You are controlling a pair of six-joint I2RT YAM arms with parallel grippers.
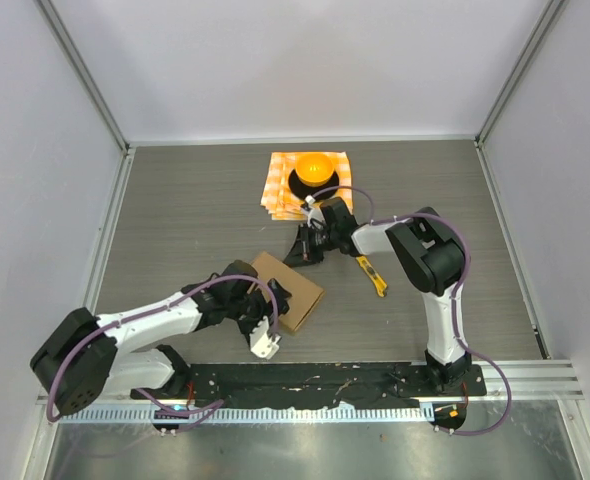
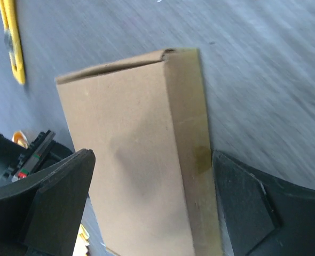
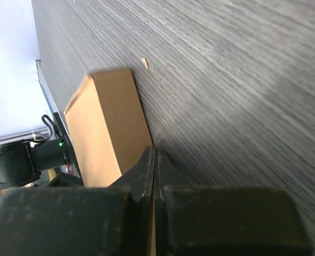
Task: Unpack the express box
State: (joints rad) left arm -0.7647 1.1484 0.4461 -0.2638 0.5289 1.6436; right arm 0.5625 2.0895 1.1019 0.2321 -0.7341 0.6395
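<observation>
The left tool (image 2: 151, 160) stands spread wide, one black finger on each side of the express box (image 2: 136, 154). The box's brown top fills the gap between them. The right-hand finger sits just at the box's long edge, though I can't tell whether either finger actually presses on the cardboard. The right tool (image 3: 153, 162) is pressed together with nothing visible between its fingers. Its tip sits right beside the box's side wall, down at the counter (image 1: 175, 220).

The box lies flat and closed on the counter near the middle front, turned at an angle between the two arms.

From overhead you also see an orange-checkered cloth (image 1: 278, 192) farther back, carrying an orange round object (image 1: 315, 166) on a dark base. A yellow cutter (image 1: 373, 276) lies on the counter by the right arm, apart from the box. The left wrist view catches that cutter only as a yellow strip in its upper corner. The right wrist view misses both cutter and cloth, but it shows the fingers shut tight, which the overhead view leaves unclear.
</observation>
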